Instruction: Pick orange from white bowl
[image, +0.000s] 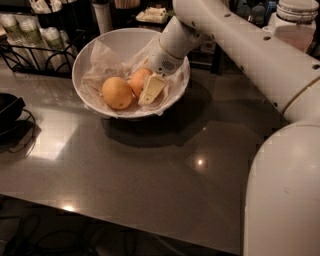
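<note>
The white bowl (100, 50), lined with crinkled white paper, stands on the grey table at the back left. Two round fruits lie in it. The orange (138, 80), with the deeper pinkish skin, lies on the right. A yellower fruit (117, 92) lies touching it on the left. My gripper (149, 90) reaches down into the bowl from the right and sits against the right side of the orange. My white wrist (167, 47) hides the back right of the bowl.
A black wire rack (35, 55) with jars stands left of the bowl. A dark object with a cable (7, 112) lies at the left edge. Containers and a white jar (295, 22) stand at the back. My arm (260, 65) crosses the right side.
</note>
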